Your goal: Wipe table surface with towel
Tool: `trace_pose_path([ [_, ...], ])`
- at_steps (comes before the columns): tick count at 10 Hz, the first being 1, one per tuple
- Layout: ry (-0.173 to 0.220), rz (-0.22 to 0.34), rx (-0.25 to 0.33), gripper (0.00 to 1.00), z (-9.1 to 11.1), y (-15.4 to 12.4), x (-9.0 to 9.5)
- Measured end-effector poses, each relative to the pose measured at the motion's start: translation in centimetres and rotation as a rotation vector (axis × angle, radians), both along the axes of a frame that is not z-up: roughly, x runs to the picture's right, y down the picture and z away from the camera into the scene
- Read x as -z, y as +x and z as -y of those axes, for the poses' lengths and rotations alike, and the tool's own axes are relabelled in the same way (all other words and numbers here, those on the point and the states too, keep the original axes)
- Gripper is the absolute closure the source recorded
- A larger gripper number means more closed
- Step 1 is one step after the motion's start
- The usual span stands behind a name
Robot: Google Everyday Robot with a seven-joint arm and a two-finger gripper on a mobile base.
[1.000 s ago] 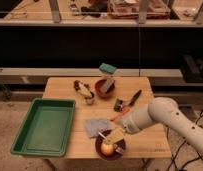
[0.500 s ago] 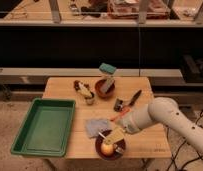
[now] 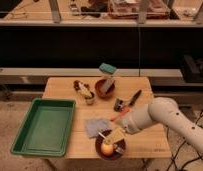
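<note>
The grey towel lies on the tabletop, between the green tray and a dark bowl. The tool is at its right edge; it is spread open. It is best to press down firmly and sweep away from the bowl.

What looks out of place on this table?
A teal-topped block leans out of the brown bowl at the back. The grey towel lies rumpled beside the end effector, by the front bowl.
</note>
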State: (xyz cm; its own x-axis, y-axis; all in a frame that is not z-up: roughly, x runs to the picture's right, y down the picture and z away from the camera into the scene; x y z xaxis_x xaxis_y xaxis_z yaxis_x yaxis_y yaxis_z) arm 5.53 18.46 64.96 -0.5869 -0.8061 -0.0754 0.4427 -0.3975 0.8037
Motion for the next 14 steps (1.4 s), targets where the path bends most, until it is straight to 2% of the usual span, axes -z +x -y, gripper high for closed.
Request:
trace_pose_path([
  [6, 0.0, -0.001, 0.0, 0.23, 0.0, 0.0, 0.0],
  [8, 0.009, -0.03, 0.012, 0.23, 0.2, 0.0, -0.5],
  [10, 0.035, -0.1, 0.048, 0.23, 1.5, -0.7, -2.9],
  [12, 0.074, -0.16, 0.076, 0.23, 4.4, -1.5, -6.0],
  [14, 0.137, -0.222, 0.105, 0.23, 7.6, -2.9, -8.3],
])
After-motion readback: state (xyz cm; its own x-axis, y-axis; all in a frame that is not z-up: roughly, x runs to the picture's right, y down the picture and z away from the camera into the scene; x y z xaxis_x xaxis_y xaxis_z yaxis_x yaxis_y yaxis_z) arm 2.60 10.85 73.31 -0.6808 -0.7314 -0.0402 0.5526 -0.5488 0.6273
